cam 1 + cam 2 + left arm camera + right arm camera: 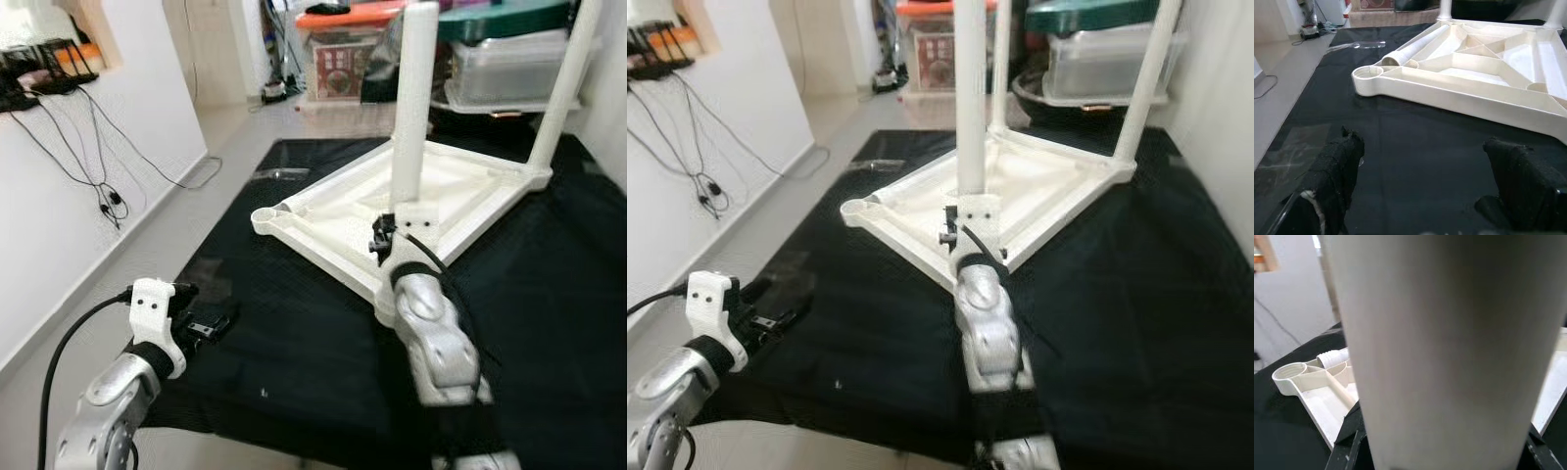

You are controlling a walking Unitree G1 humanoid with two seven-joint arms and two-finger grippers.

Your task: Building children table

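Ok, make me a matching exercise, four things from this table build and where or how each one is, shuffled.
Things:
1. right gripper
2. left gripper
3. loose leg
4. empty corner socket

States:
A. lying inside the upturned tabletop
B. open above the black cloth
C. nearest the left gripper
D. shut on an upright leg

Pairs: 1-D, 2-B, 3-A, 4-C

home room | tiled floor [147, 264] | stacked storage bins [343, 49] | wall cables [98, 176]

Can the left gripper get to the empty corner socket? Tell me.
Probably yes: the left gripper is open, and bare black cloth lies between it and the empty corner socket.
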